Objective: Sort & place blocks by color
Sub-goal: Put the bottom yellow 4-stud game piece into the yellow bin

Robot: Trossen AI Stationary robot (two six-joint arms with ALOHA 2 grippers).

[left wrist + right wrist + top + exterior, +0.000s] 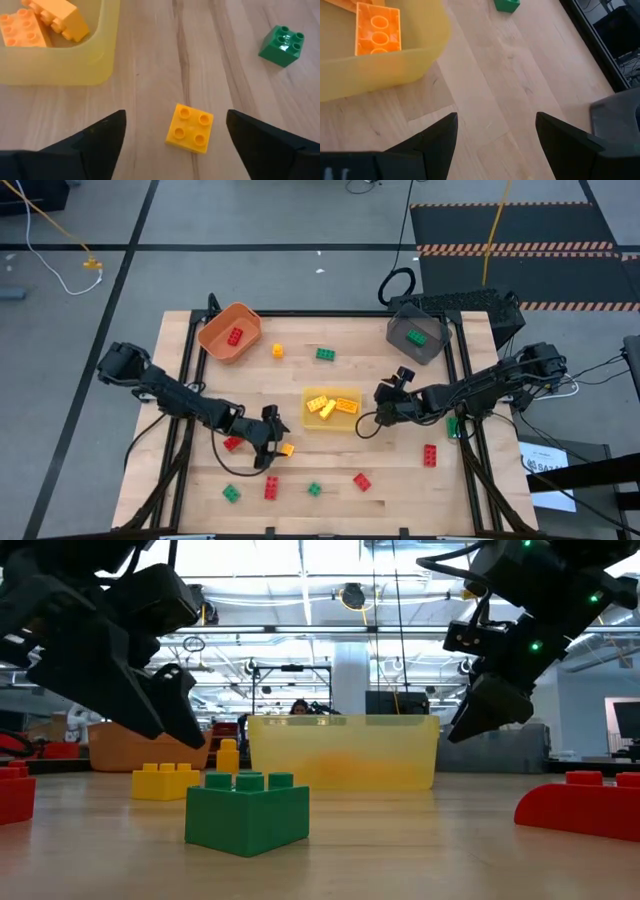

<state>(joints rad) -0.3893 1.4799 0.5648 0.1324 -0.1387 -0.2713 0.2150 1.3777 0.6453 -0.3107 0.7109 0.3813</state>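
Risk sits nearest at the left gripper (172,135), whose fingers stand wide apart over the table with a small yellow block (190,127) lying flat between them, not yet touched. The block sits a little askew to the fingers, so a closing pinch might catch a corner and spin or squirt it away across the smooth wood; a descent slightly off centre could land a fingertip on the studs instead. Just beyond it is the yellow bin (331,420), which already holds yellow blocks (330,405); a lift that is too low would likely knock the bin's wall and shove it. A green block (281,46) lies off to one side of the left gripper, well apart from the yellow one, and seems safe from the pinch. On the bin's other side the right gripper (495,132) hovers over bare wood, also spread wide and holding nothing; if both arms move to the bin together they could collide above it. Farther out, red blocks (361,481) and green ones are scattered along the table's near edge, and the orange bin (230,332) and dark grey bin (418,335) stand at the far side.
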